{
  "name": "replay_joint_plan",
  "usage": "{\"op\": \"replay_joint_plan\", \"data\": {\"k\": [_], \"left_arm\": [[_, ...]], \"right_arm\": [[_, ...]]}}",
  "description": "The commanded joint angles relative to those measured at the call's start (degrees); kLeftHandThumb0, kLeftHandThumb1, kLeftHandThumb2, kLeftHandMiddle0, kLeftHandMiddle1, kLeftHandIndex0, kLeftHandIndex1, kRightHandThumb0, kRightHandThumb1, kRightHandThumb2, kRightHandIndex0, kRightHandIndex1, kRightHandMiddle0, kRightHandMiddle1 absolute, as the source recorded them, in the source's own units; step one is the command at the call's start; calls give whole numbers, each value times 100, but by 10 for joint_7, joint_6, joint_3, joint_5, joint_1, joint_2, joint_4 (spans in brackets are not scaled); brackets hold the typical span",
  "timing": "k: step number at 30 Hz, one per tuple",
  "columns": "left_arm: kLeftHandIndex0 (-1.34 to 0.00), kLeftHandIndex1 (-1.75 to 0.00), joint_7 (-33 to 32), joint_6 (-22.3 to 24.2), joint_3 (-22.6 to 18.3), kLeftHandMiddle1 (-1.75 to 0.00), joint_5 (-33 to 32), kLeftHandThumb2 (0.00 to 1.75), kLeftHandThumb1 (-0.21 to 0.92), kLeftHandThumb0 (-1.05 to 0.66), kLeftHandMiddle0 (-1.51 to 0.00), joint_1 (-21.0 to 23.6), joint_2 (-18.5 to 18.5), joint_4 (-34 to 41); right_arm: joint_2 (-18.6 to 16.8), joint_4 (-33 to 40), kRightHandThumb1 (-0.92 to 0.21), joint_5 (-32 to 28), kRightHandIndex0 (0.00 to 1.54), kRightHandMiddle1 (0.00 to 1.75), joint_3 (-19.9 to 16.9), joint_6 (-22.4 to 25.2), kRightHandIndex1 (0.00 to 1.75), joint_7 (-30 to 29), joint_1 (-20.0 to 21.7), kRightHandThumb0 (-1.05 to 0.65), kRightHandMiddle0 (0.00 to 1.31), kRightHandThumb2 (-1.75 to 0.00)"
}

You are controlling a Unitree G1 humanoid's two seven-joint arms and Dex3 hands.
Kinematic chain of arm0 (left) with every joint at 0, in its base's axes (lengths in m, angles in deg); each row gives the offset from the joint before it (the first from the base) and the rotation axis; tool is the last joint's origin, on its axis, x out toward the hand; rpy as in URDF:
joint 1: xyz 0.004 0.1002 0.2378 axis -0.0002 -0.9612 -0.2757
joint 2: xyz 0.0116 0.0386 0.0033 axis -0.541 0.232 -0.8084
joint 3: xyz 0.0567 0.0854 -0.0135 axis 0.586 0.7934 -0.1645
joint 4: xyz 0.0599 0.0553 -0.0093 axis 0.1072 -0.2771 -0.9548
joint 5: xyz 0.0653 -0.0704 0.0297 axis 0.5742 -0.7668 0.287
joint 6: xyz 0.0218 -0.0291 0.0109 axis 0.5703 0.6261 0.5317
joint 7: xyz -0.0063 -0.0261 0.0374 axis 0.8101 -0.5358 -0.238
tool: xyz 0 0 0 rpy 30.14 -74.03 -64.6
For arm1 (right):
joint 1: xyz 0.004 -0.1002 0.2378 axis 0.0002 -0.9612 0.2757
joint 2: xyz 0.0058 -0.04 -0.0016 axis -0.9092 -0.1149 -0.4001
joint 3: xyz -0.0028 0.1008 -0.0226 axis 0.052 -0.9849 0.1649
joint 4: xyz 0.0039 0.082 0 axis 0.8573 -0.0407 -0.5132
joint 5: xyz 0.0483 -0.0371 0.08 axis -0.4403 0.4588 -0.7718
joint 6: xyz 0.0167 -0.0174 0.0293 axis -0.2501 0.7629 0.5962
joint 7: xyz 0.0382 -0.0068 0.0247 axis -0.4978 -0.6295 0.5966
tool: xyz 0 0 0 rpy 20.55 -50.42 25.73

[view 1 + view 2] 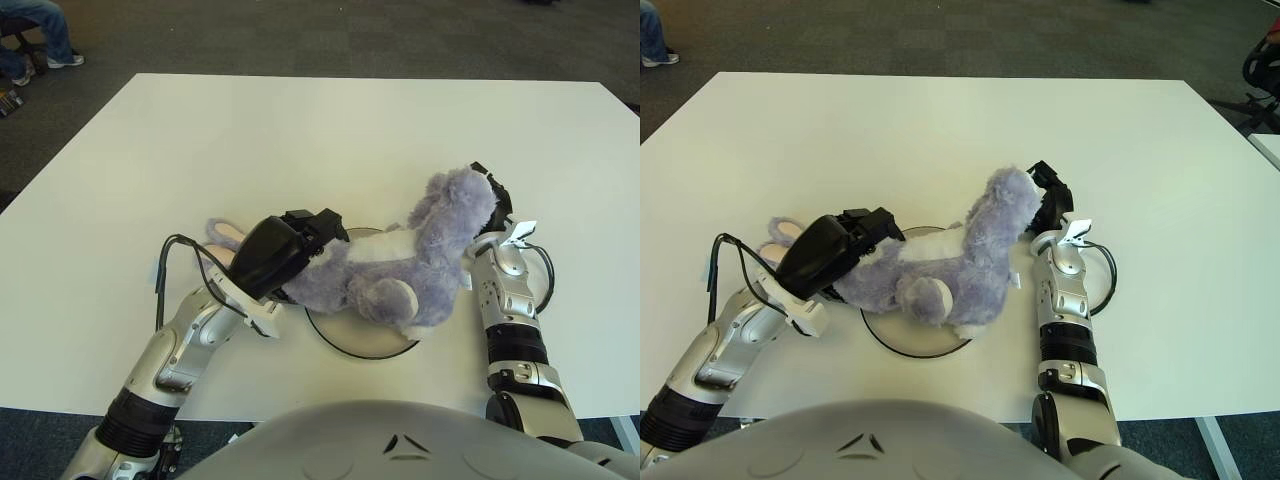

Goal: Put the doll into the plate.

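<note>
Holding the doll (pixel 400 275) between both hands, we have it lying across the plate (pixel 345 335) near the table's (pixel 300 130) front edge. Left hand (pixel 300 240) clamps the head end, right hand (pixel 1045 195) presses the rump. Soft, light, squashy; grip the body bulk.

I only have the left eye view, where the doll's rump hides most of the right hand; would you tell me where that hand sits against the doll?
Observer: In the right eye view the right hand shows more fully. It is pressed against the right side of the doll, at its rump.
Operator: Thank you. Is there anything off that side of the table that I cannot see?
Observer: Yes, what looks like a black office chair stands on the floor beyond the right edge of the table, outside your frame.
</note>
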Motion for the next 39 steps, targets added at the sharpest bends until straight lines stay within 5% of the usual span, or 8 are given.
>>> {"op": "replay_joint_plan", "data": {"k": [1, 13, 18, 20, 25, 29, 34, 39], "left_arm": [[-67, -175, 11, 4, 7, -166, 10, 173, -7, 0, -93, -9, -5, -13], [-70, -167, 14, 23, 3, -172, 23, 172, -7, -1, -91, -23, -5, 2], [-44, -172, 30, 29, -1, -174, -14, 123, 38, -1, -48, -39, -6, 8], [-18, -146, 42, 35, -2, -151, -23, 91, 57, -44, -35, -45, -10, 15], [-3, -115, 71, 48, -6, -100, -26, 57, 81, -76, -27, -53, -21, 37], [-1, -102, 91, 53, -14, -76, -38, 51, 90, -86, -24, -58, -33, 53], [0, -95, 124, 52, -29, -65, -84, 56, 92, -91, -22, -59, -52, 68], [0, -86, 210, 68, -58, -52, -239, 48, 92, -93, -18, -44, -93, 84]], "right_arm": [[3, 6, -24, -3, 122, 175, -3, -4, 175, 1, -3, -51, 67, -141], [5, 5, -24, -2, 122, 175, -3, -5, 175, 3, -3, -51, 67, -141], [5, 5, -24, -1, 122, 175, -3, -5, 175, 3, -3, -51, 68, -141], [6, 5, -24, 0, 121, 175, -3, -5, 175, 3, -2, -51, 68, -141], [8, 3, -24, 0, 121, 175, -4, -4, 175, 3, -1, -51, 68, -141], [8, 3, -24, 0, 120, 175, -4, -4, 175, 2, -1, -51, 67, -140], [8, 2, -26, -1, 119, 175, -4, -5, 175, 3, -1, -51, 66, -139], [7, 2, -28, -4, 120, 175, -5, -6, 175, 7, -1, -50, 65, -137]]}}
